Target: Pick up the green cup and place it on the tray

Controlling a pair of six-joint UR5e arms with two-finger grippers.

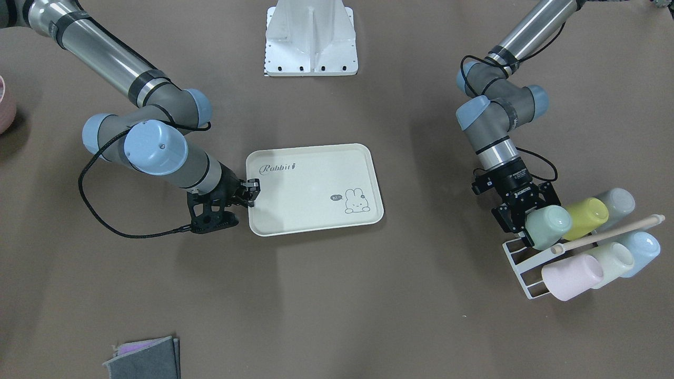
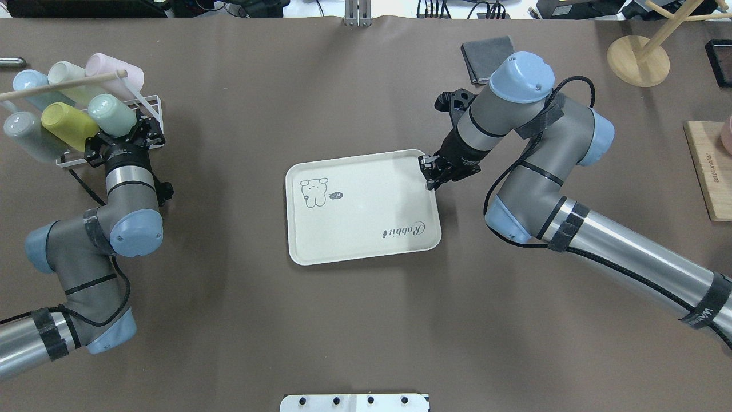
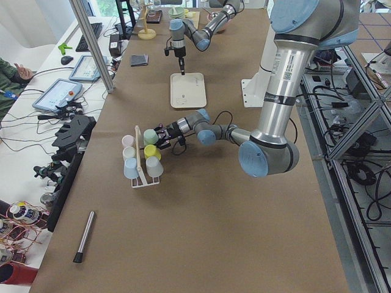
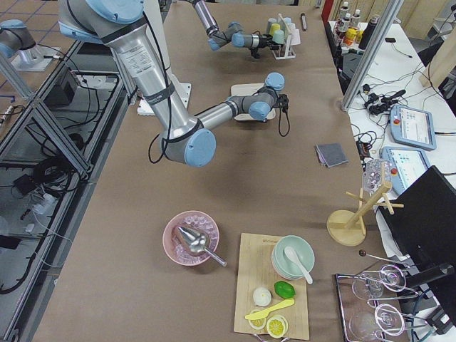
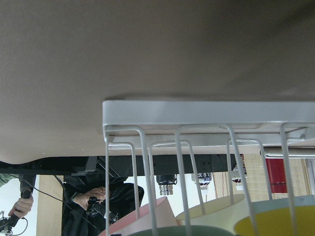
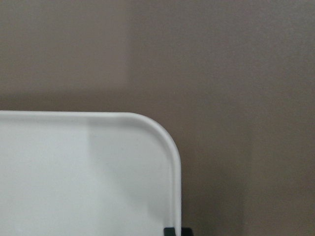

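Observation:
The green cup lies mouth toward the arm on a white wire rack, beside a yellow-green cup; it also shows in the overhead view. My left gripper is at the cup's mouth end, its jaws spread wide on either side of it. The left wrist view shows the rack's wires and the cup's rim at the bottom edge. The cream Rabbit tray lies mid-table. My right gripper is shut on the tray's rim along a short side.
The rack also holds grey, pink, pale whitish-green and blue cups under a wooden rod. A grey cloth, a wooden stand and a cutting board are on the right side.

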